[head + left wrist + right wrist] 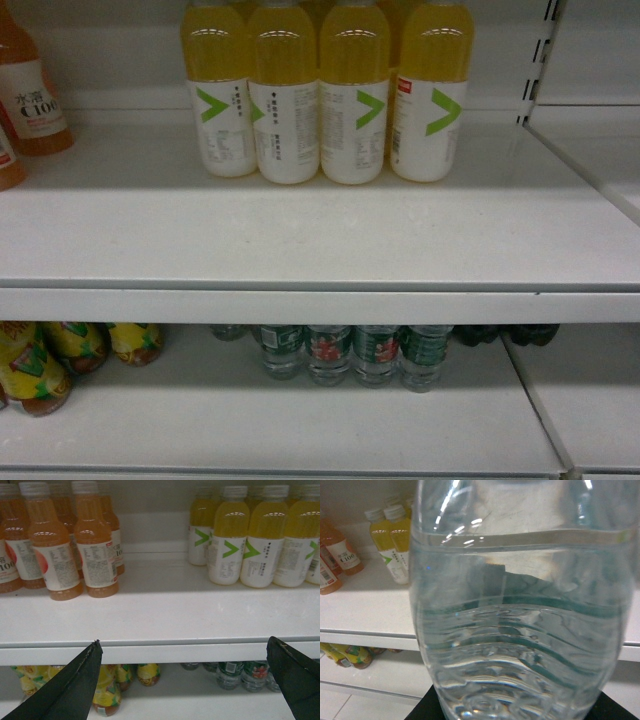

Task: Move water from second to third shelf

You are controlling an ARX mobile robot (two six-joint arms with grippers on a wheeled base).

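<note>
Setting: white metal store shelving, dimly lit, seen from the front.
Upper shelf point(320, 240): a wide white board carrying yellow juice bottles point(325, 95) with white labels and green chevrons at centre, and orange drink bottles point(65, 545) to the left.
Lower shelf point(280, 430): a row of small water bottles with green labels point(350, 355) at centre back; yellow-labelled tea bottles point(40, 365) lie to the left.
Water point(520, 620): a clear ribbed bottle fills the right wrist view, very close to the lens, in front of the upper shelf edge.
Right gripper: two dark fingers show, one on each side of the bottle's base; jaw state cannot be told.
Left gripper point(185, 680): two dark fingers point(75, 685) spread wide apart, empty, level with the shelf edge.
</note>
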